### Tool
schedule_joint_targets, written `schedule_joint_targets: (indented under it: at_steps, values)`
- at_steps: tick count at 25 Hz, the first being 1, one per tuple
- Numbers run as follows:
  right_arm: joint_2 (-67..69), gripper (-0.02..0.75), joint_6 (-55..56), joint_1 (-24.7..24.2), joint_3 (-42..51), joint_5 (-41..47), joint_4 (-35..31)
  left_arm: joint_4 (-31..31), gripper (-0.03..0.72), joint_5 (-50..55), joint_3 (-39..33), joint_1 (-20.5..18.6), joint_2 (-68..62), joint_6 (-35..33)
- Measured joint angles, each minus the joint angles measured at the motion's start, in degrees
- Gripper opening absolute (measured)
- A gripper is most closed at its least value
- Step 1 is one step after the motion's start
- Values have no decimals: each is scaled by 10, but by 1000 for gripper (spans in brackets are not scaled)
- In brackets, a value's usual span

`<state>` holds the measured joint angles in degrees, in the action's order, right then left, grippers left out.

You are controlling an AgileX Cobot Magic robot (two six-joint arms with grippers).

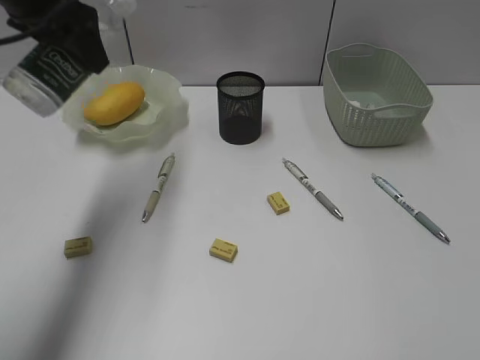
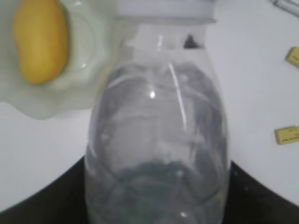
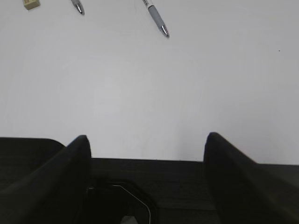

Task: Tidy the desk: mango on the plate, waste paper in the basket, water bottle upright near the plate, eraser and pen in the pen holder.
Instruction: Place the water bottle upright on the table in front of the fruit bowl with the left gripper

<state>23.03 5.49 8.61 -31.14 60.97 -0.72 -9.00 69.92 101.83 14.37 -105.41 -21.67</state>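
Note:
My left gripper (image 1: 64,34) is shut on the clear water bottle (image 1: 41,79) and holds it tilted in the air, just left of the ruffled green plate (image 1: 169,105). In the left wrist view the bottle (image 2: 156,121) fills the frame between the dark fingers (image 2: 42,205). The mango (image 1: 114,103) lies on the plate. The black mesh pen holder (image 1: 240,107) stands mid-back. Three pens (image 1: 158,187) (image 1: 313,188) (image 1: 410,207) and three erasers (image 1: 78,247) (image 1: 223,250) (image 1: 278,202) lie on the desk. My right gripper (image 3: 147,140) hangs open over bare desk.
The woven basket (image 1: 377,120) stands at the back right, with a whitish scrap (image 1: 367,101) dimly visible inside. A grey wall closes off the far edge of the white desk (image 1: 337,300).

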Motion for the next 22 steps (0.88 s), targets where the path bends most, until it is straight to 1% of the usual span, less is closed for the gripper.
schedule_joint_targets:
  at_steps: [5, 9, 11, 14, 18, 20, 22]
  values:
    - [0, 586, 0, 0, 0, 0, 0, 0, 497, 3, -10, 0, 79, 0]
    - [0, 586, 0, 0, 0, 0, 0, -2, 497, 4, -55, -2, 149, 0]
    - [0, 586, 0, 0, 0, 0, 0, -12, 497, -3, -107, -12, 193, 0]
    - [0, 586, 0, 0, 0, 0, 0, -28, 497, -63, -207, -41, 264, 0]
    - [0, 586, 0, 0, 0, 0, 0, -34, 497, -188, -348, -76, 359, 1]
    - [0, 586, 0, 0, 0, 0, 0, -40, 497, -263, -404, -82, 397, 1]
    - [0, 586, 0, 0, 0, 0, 0, -59, 497, -348, -454, -82, 426, 1]
